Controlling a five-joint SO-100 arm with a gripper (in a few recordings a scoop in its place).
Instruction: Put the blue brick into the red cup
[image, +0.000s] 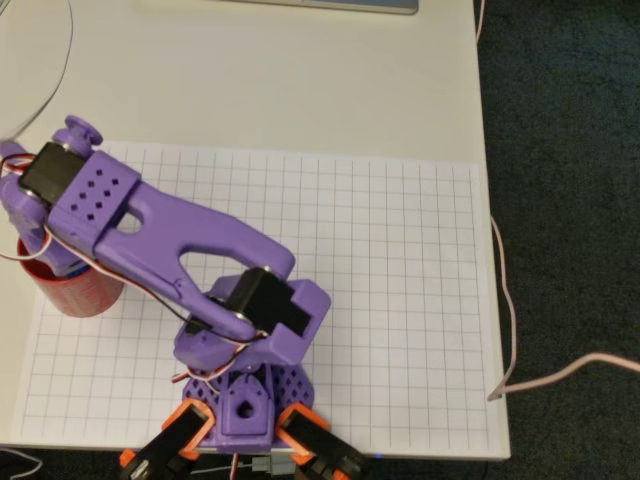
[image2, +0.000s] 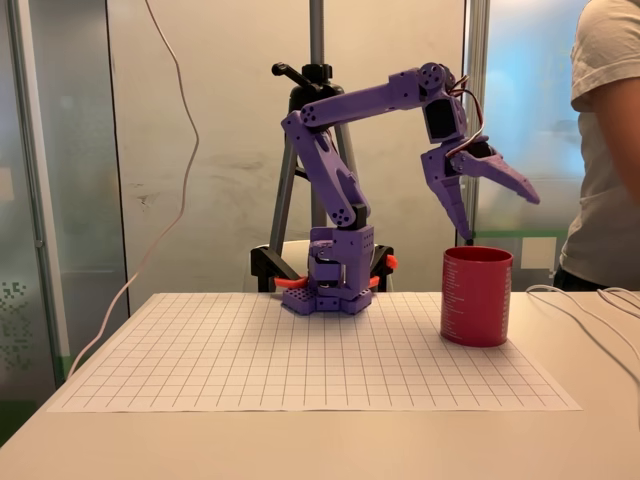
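The red cup (image2: 477, 297) stands upright on the right part of the grid sheet in the fixed view. In the overhead view the red cup (image: 78, 291) sits at the sheet's left edge, half covered by the purple arm. My gripper (image2: 500, 218) hangs open just above the cup's mouth, one finger pointing down at the rim and the other spread out to the right. Nothing shows between the fingers. The blue brick is mostly hidden, but a small blue edge shows inside the cup in the overhead view.
The white grid sheet (image: 380, 260) covers most of the table, and the arm's base (image2: 330, 285) stands at its far edge. A tripod (image2: 316, 120) rises behind the base. A person (image2: 608, 150) stands at the right. Pale cables (image2: 590, 310) lie near the cup.
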